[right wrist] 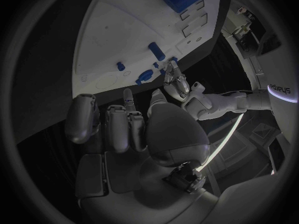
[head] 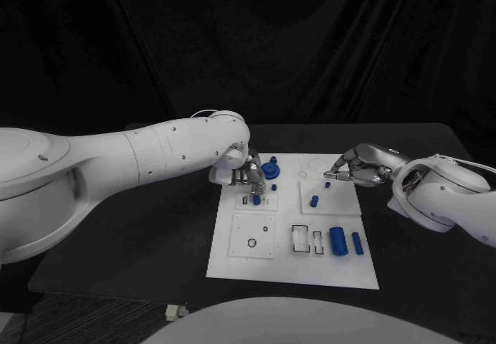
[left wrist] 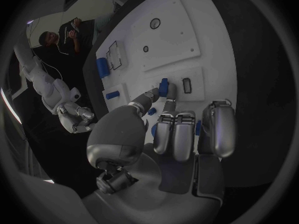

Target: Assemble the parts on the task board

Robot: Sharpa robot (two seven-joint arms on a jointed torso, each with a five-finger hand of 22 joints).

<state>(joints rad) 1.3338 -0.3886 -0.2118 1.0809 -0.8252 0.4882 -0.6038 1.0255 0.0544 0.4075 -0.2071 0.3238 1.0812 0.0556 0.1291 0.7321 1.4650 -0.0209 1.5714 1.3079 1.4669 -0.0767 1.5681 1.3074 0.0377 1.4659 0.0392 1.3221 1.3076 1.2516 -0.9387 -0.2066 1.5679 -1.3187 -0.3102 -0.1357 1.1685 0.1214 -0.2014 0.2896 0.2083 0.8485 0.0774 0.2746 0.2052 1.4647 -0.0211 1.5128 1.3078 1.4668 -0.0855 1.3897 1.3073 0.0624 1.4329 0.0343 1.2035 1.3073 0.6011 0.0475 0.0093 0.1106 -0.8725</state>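
The white task board (head: 294, 258) lies in the middle of the black table. My left hand (head: 243, 174) hovers over its upper left block and pinches a small blue part (head: 256, 199) between thumb and finger. In the left wrist view that part (left wrist: 163, 87) stands just beside a rectangular slot (left wrist: 186, 84). My right hand (head: 357, 166) hangs at the board's upper right edge with its fingers (right wrist: 118, 127) curled in and nothing in them. A round blue part (head: 271, 170), a small peg (head: 327, 185) and a short cylinder (head: 314, 202) stand on the board.
A thick blue cylinder (head: 337, 240) and a slimmer one (head: 358, 244) lie at the board's lower right, next to rectangular recesses (head: 299, 239). An oval hole (head: 252, 244) marks the lower left block. Black table surrounds the board.
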